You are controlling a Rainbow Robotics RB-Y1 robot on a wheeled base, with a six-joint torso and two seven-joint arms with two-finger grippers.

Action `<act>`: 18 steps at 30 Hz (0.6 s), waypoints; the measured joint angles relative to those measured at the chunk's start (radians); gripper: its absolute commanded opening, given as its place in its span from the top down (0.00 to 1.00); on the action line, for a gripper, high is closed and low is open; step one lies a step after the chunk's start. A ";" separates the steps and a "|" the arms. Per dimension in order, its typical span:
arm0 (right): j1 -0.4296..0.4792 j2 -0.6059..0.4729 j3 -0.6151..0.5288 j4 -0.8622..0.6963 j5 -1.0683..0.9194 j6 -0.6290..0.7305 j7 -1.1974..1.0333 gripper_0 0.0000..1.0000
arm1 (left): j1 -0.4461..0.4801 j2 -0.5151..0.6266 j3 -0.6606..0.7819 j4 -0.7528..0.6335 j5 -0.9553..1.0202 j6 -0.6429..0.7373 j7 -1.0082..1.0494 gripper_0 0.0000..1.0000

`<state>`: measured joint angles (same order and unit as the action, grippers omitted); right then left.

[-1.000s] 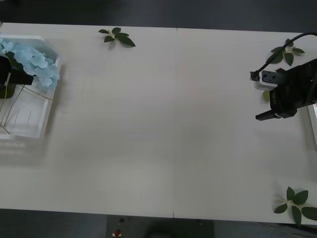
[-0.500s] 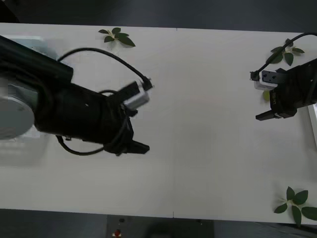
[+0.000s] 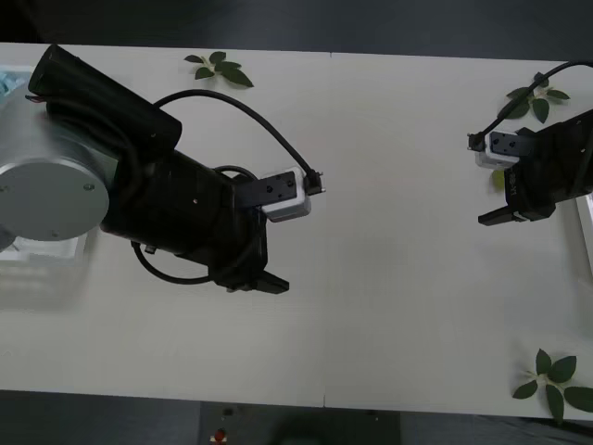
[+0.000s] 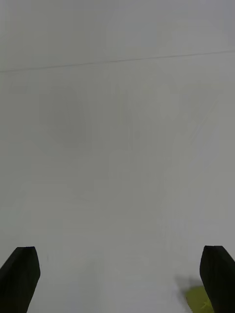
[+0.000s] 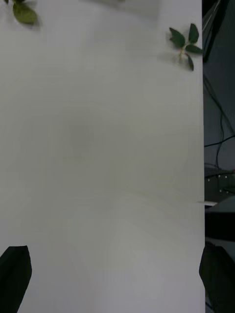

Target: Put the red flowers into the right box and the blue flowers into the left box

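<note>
My left gripper [image 3: 260, 283] hovers open over bare table left of centre, its arm reaching in from the far left. In the left wrist view the left gripper [image 5: 116, 279] has nothing between its black fingers. The arm covers most of the left box [image 3: 44, 248], a white tray at the table's left edge. A sliver of the blue flowers [image 3: 7, 80] peeks out at its far end. My right gripper [image 3: 497, 217] waits open near the right edge; the right wrist view shows this gripper [image 4: 117, 279] empty. The right box [image 3: 586, 228] shows as a thin pale rim. The red flowers are out of view.
Loose green leaf sprigs lie at the far side left of centre [image 3: 220, 69], at the far right corner [image 3: 538, 98] and at the near right corner [image 3: 556, 380]. A yellow-green leaf [image 4: 199, 298] lies by the right gripper's finger. The table's near edge drops to a dark floor.
My left arm has swung from over the left box at the far left out across the table towards the centre, now covering most of the box. The right arm has not moved.
</note>
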<state>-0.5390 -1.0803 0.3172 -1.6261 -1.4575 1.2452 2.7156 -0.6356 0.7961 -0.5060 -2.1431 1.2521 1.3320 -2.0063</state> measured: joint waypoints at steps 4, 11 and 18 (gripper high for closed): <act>0.000 0.000 0.000 0.000 0.000 0.000 0.000 0.04 | 0.000 -0.014 0.073 0.050 -0.021 0.055 -0.006 0.00; 0.000 0.000 0.000 0.000 0.000 0.000 0.000 0.05 | 0.000 0.044 0.092 0.069 -0.155 0.057 -0.006 0.00; 0.000 0.000 0.000 0.000 0.000 0.000 0.000 0.04 | 0.001 0.065 0.092 0.069 -0.254 0.051 -0.006 0.00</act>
<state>-0.5390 -1.0803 0.3172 -1.6261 -1.4575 1.2452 2.7156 -0.6346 0.8614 -0.4138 -2.0736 0.9983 1.3834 -2.0123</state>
